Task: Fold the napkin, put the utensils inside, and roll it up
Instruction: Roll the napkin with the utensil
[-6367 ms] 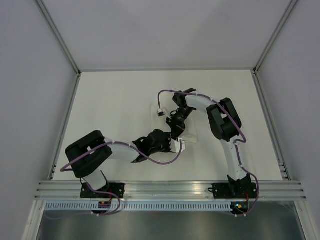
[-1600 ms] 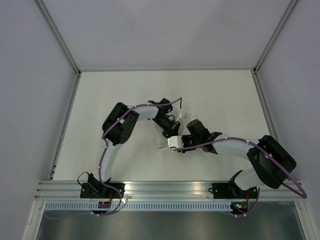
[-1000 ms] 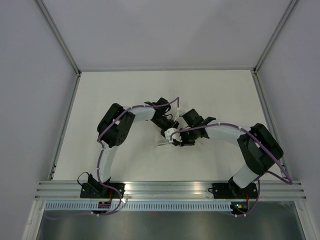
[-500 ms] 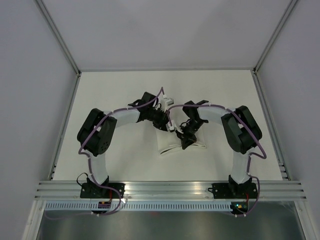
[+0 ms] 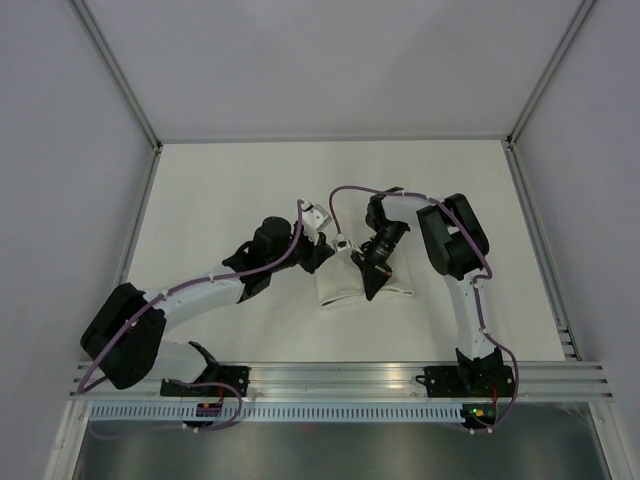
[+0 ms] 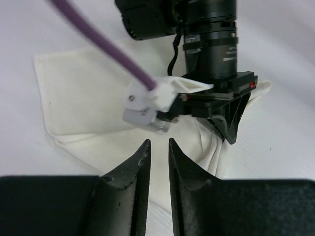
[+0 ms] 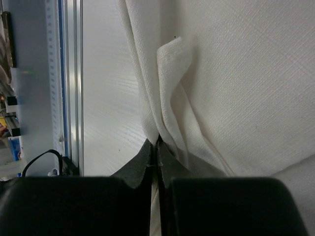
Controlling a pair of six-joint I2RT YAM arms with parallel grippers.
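Observation:
The white napkin (image 5: 340,288) lies rumpled and folded at the table's middle. It also shows in the left wrist view (image 6: 83,93) and the right wrist view (image 7: 236,73). My right gripper (image 5: 372,290) points down at its near edge and is shut on a bunched fold of the cloth (image 7: 157,140); it also shows in the left wrist view (image 6: 229,133). My left gripper (image 5: 325,256) hovers at the napkin's left edge, its jaws a narrow gap apart and empty (image 6: 158,143). No utensils show in any view.
An aluminium rail (image 5: 340,375) runs along the near table edge and shows in the right wrist view (image 7: 71,73). Grey enclosure walls (image 5: 60,200) stand on the left, right and far sides. The right arm's purple cable (image 6: 108,46) crosses above the napkin.
The left arm has swung down and left, so its gripper now reaches the napkin from the left. The right gripper has stayed at the napkin's near edge. The napkin looks about as wide as before.

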